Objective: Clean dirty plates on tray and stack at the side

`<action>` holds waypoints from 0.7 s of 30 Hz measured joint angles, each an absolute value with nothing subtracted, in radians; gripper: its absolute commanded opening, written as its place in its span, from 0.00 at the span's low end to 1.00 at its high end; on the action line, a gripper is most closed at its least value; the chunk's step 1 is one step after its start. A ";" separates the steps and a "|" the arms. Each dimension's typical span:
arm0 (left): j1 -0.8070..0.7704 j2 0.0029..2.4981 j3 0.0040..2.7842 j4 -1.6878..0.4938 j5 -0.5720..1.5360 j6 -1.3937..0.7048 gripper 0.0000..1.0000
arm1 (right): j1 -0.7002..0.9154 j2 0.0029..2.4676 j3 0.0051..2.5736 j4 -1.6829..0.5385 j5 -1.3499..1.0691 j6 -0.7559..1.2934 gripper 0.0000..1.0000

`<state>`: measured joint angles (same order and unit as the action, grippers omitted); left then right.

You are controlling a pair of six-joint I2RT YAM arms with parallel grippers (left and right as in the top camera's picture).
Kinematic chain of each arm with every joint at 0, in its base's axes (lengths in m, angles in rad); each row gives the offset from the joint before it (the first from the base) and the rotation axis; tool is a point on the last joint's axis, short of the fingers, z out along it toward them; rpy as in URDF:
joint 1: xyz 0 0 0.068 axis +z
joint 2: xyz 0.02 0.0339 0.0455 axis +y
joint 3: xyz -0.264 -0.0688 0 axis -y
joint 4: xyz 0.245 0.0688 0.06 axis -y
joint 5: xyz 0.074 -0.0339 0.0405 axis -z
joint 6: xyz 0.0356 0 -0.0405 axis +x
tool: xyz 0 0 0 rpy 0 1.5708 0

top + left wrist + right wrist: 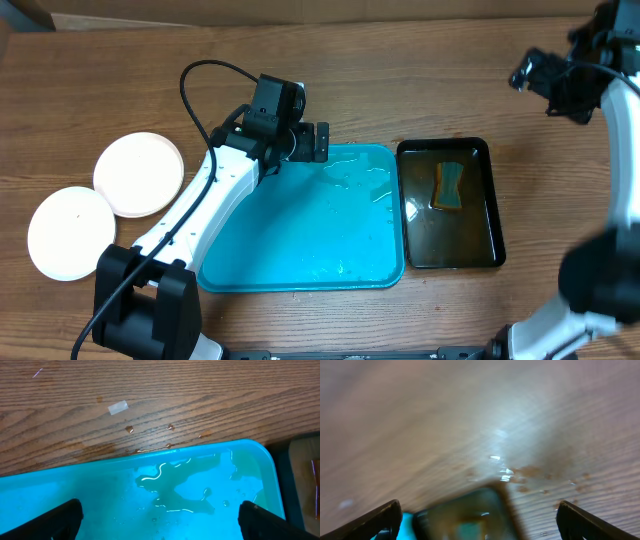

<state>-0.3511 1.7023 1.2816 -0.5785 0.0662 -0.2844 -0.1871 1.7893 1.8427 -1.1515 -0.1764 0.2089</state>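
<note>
While the left end effector hovers released over the far rim of the turquoise tray, its fingers spread wide with nothing between them, two round plates lie off the tray on the wooden worktop at the left. They are a cream-tinted plate and a white plate, their edges touching. The tray's floor glistens with puddles of water. Just right of it, a black tray holds brownish water and a sponge. The right end effector hangs above the worktop's far right corner, fingers likewise spread, gripping nothing.
</note>
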 measured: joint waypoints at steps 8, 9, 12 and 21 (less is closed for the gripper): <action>-0.351 1.702 1.282 -0.578 0.066 -0.284 1.00 | 0.011 1.309 1.849 -1.152 -0.180 0.209 1.00; -0.351 1.702 1.281 -0.579 0.066 -0.284 1.00 | 0.037 1.266 1.850 -1.153 -0.179 0.209 1.00; -0.351 1.702 1.282 -0.579 0.066 -0.284 1.00 | 0.119 1.139 1.851 -1.155 -0.184 0.209 1.00; -0.351 1.702 1.282 -0.579 0.066 -0.284 1.00 | 0.151 0.754 1.703 -1.053 -0.129 0.124 1.00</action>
